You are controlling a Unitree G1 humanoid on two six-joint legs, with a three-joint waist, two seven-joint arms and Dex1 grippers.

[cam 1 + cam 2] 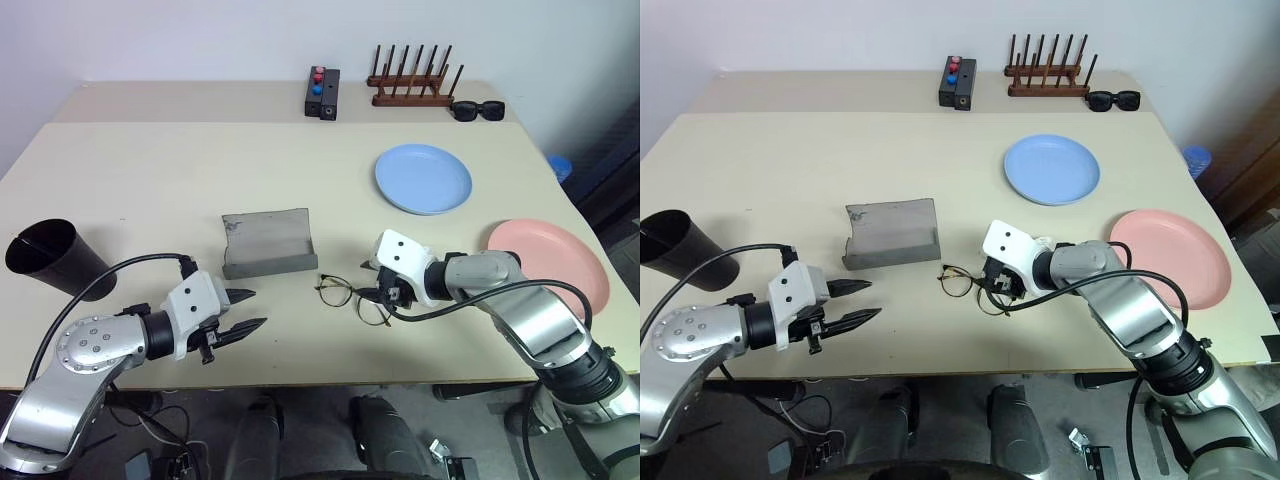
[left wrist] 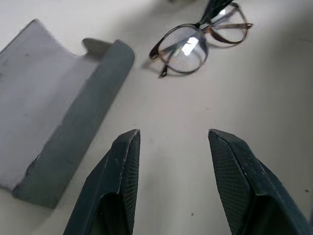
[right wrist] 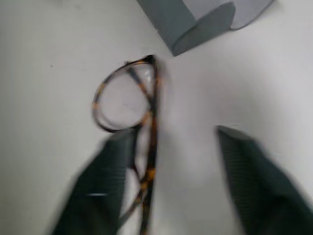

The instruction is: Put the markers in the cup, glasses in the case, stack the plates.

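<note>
Case (image 1: pixel 266 243): grey felt, lying open on the table (image 1: pixel 150 170) with its flap laid flat toward the far side. Nothing inside it.

Glasses (image 1: pixel 352 296): thin wire rims, clear lenses, resting on the table just beside the case's near right corner, not in the case.

Cup (image 1: pixel 52 258): tall, black, at the table's left edge, standing upright. I cannot see into its bottom; no marker shows at its mouth.

Blue plate (image 1: pixel 423 178): flat on the table, far right of centre, bare.

Pink plate (image 1: pixel 552 260): flat at the right edge, well apart from the blue one, bare. The two are not stacked.

My left gripper (image 1: pixel 240 312): over the near table edge, in front of the case and left of the glasses, fingers (image 2: pixel 122 166) spread moderately with bare table between them, holding nothing.

My right gripper (image 1: pixel 383 292): at the right side of the glasses. In the right wrist view, the frame's folded arms run down beside one finger (image 3: pixel 105 181) and the other finger stands apart; whether I grip the frame I cannot tell.

Far edge of table: black box (image 1: pixel 322 92) with red and blue buttons; wooden peg rack (image 1: pixel 414 82); black sunglasses (image 1: pixel 477 109) beside the rack.
</note>
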